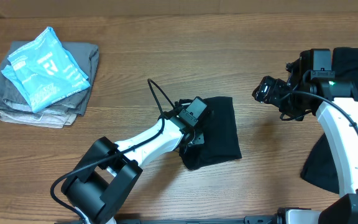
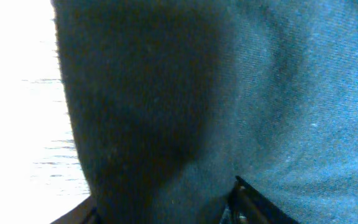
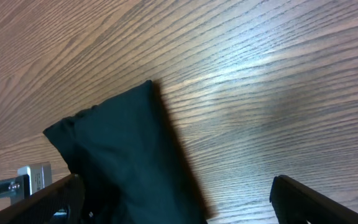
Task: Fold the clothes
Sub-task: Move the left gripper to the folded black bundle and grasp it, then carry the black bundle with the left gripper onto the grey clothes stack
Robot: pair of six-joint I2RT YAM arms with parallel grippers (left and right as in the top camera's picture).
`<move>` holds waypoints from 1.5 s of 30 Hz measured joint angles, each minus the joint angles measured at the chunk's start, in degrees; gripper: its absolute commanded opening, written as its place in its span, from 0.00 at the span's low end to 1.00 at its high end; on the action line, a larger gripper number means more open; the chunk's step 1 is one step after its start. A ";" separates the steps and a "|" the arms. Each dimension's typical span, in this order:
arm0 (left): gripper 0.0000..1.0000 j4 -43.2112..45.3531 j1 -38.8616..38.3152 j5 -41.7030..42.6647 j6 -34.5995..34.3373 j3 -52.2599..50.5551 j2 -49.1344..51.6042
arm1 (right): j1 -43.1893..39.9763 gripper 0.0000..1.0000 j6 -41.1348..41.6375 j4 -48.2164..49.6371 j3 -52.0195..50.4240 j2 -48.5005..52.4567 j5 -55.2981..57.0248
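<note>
A folded black T-shirt [image 1: 219,127] lies on the wooden table near the middle. My left gripper [image 1: 193,137] is down on the shirt's left edge. In the left wrist view, dark cloth [image 2: 216,93] fills most of the frame and bulges between the two fingers of the left gripper [image 2: 163,205]; the jaws stand partly apart, and a firm pinch cannot be made out. My right gripper [image 1: 264,92] hovers to the right of the shirt, open and holding nothing. In the right wrist view the shirt [image 3: 123,155] lies below and ahead of the right gripper [image 3: 174,186], near its left finger.
A stack of grey and beige folded garments [image 1: 82,93] with a light-blue printed plastic package [image 1: 45,68] on top sits at the far left. More black clothes [image 1: 356,59] are heaped at the right edge, under and behind the right arm. Bare wood [image 1: 272,155] separates the shirt from that heap.
</note>
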 measured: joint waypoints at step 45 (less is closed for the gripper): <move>0.04 -30.64 22.10 -15.23 33.79 47.43 1.86 | 0.00 1.00 -0.09 -0.02 0.00 0.00 0.00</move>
